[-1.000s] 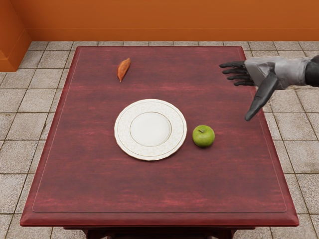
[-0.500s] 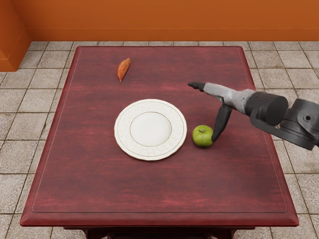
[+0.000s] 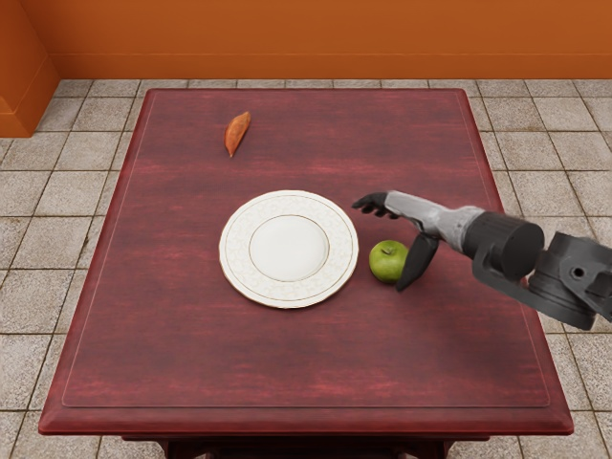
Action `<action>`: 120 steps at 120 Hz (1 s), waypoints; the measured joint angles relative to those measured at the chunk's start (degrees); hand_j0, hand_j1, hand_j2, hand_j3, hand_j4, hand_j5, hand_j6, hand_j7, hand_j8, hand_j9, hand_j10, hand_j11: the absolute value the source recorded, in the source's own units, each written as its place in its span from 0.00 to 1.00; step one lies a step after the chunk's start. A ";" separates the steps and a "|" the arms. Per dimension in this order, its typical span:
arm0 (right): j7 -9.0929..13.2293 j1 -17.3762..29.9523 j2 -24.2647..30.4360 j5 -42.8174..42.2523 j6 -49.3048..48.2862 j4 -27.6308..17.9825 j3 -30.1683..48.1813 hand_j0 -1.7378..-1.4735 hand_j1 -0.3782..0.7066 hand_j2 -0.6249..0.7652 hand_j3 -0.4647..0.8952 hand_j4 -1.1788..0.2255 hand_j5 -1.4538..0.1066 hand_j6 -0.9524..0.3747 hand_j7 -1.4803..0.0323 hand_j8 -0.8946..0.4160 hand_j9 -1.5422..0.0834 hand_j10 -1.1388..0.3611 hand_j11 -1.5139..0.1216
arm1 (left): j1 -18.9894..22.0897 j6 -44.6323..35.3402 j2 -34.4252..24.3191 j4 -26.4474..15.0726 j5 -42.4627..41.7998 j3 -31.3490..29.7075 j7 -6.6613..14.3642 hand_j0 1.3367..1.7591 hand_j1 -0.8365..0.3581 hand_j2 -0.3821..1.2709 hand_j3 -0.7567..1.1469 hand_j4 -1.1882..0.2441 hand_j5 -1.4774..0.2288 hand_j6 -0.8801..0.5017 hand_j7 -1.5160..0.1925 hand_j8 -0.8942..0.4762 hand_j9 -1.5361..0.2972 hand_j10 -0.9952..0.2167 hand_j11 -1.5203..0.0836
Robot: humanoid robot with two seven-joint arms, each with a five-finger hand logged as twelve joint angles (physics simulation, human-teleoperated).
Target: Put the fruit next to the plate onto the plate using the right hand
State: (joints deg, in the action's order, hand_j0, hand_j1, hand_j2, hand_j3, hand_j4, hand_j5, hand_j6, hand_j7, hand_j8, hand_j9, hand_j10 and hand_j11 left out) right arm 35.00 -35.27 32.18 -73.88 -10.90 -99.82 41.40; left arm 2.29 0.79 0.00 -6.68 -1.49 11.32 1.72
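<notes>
The dark red surface (image 3: 191, 354) carries three things, and the plate (image 3: 236, 251) is the one to measure from. Beyond the plate and a little to its left, well apart from it, a sweet potato (image 3: 237, 132) lies near the far edge. The plate itself is white with a patterned rim and sits at about the middle, with nothing on it. Just beside the plate's right rim, a small gap between them, the green apple (image 3: 385, 260) rests on the surface, stem up. The right hand (image 3: 413, 216) hangs over the apple, on the side away from the plate. Its fingers (image 3: 368, 203) are released and spread, reaching past the apple's far side toward the plate. The dark thumb (image 3: 418, 260) points down against the apple's right side. The arm runs off to the right.
</notes>
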 joint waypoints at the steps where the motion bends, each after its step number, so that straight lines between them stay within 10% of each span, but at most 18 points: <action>1: 0.00 0.04 -0.01 -0.16 0.04 0.01 0.00 0.30 0.25 0.42 0.34 0.70 0.77 0.57 0.81 0.53 0.79 0.63 0.77 | 0.00 0.00 0.00 0.00 0.00 0.00 0.00 0.76 0.98 0.23 0.40 0.82 0.86 0.63 0.88 0.64 0.83 0.81 0.94; 83: 0.00 3.46 -3.07 -6.51 0.46 2.94 -0.26 0.30 0.47 0.39 0.34 0.55 0.60 0.41 0.63 0.38 0.63 0.49 0.61 | 0.00 0.00 0.00 0.00 0.00 0.00 0.02 0.76 0.98 0.23 0.40 0.82 0.86 0.63 0.88 0.64 0.83 0.81 0.94; 120: 0.02 3.76 -3.10 -6.19 -0.22 2.88 -0.23 0.32 0.60 0.49 0.34 0.43 0.47 0.45 0.50 0.49 0.50 0.50 0.48 | 0.00 0.00 0.00 0.00 0.00 0.02 0.00 0.76 0.98 0.23 0.40 0.82 0.86 0.63 0.88 0.64 0.83 0.81 0.94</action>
State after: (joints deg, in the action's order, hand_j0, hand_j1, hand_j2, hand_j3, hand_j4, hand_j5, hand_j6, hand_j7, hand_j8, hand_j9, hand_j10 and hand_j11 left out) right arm 35.02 -31.51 29.09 -80.07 -11.11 -96.94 41.17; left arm 2.29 0.79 0.00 -6.68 -1.49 11.34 1.72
